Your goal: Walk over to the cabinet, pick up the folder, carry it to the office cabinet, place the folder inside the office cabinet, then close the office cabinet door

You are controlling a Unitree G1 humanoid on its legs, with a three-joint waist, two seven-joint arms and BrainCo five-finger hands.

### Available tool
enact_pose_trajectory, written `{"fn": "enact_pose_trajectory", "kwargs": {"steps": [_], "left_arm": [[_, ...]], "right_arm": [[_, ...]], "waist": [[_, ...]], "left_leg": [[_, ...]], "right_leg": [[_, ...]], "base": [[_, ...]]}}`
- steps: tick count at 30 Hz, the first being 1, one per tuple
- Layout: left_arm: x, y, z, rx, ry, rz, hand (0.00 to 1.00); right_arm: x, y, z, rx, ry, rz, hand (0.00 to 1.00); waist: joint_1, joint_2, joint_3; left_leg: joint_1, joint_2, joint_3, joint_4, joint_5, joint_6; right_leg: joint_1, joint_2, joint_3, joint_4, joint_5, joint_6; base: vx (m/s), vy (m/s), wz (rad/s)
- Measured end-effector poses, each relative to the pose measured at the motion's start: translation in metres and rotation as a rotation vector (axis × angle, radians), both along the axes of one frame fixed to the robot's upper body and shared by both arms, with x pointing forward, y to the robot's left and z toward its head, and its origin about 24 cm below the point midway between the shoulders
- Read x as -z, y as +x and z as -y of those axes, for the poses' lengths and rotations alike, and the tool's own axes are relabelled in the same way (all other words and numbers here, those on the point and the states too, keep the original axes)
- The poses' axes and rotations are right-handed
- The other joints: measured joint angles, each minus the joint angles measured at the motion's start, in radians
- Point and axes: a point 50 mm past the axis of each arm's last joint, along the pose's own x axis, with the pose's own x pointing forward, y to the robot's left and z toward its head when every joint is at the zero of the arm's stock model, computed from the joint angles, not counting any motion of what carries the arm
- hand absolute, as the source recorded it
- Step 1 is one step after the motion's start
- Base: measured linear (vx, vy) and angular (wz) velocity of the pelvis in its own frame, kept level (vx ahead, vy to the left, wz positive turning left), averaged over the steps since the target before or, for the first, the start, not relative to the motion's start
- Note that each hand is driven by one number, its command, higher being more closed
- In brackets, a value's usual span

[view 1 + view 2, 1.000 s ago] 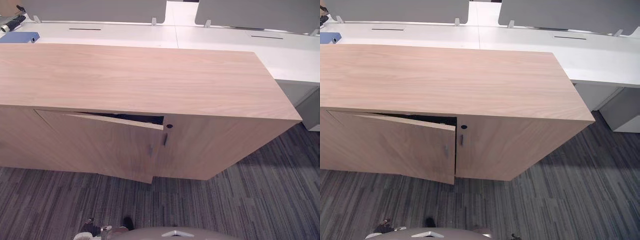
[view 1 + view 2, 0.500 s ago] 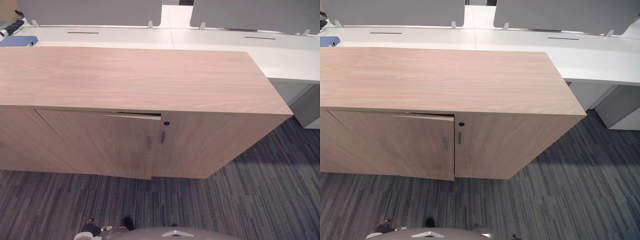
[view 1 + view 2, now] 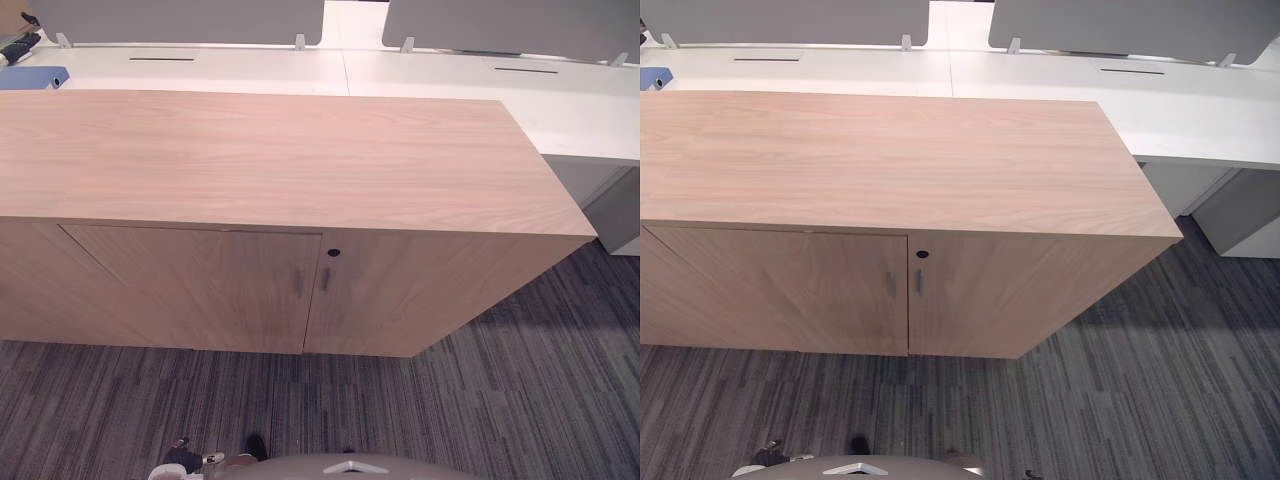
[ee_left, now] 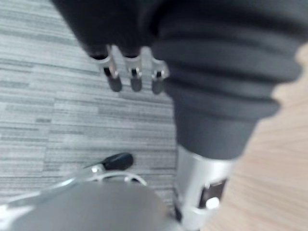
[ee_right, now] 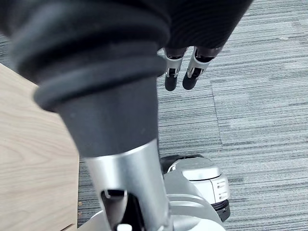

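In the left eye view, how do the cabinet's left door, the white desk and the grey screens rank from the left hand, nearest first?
The left hand hangs low beside the cabinet front.
1. The left door, on that front.
2. The white desk, behind the cabinet.
3. The grey screens, at the desk's far edge.

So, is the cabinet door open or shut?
Shut: the left door sits flush with the right door, no dark gap under the cabinet top.
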Motion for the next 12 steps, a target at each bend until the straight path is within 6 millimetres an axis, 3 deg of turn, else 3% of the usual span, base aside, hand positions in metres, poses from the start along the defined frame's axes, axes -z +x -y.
{"fn": "enact_pose_trajectory", "kwargs": {"steps": [12], "left_arm": [[0.0001, -0.0005, 0.0000, -0.001, 0.000, -0.001, 0.00]], "right_arm": [[0.0000, -0.0004, 0.0002, 0.001, -0.001, -0.001, 0.00]], "waist": [[-0.001, -0.001, -0.002]], "left_leg": [[-0.002, -0.007, -0.008, 0.000, -0.001, -0.008]], "right_leg": [[-0.005, -0.012, -0.019, 0.008, -0.012, -0.007]], "base": [[-0.02, 0.001, 0.03]]}}
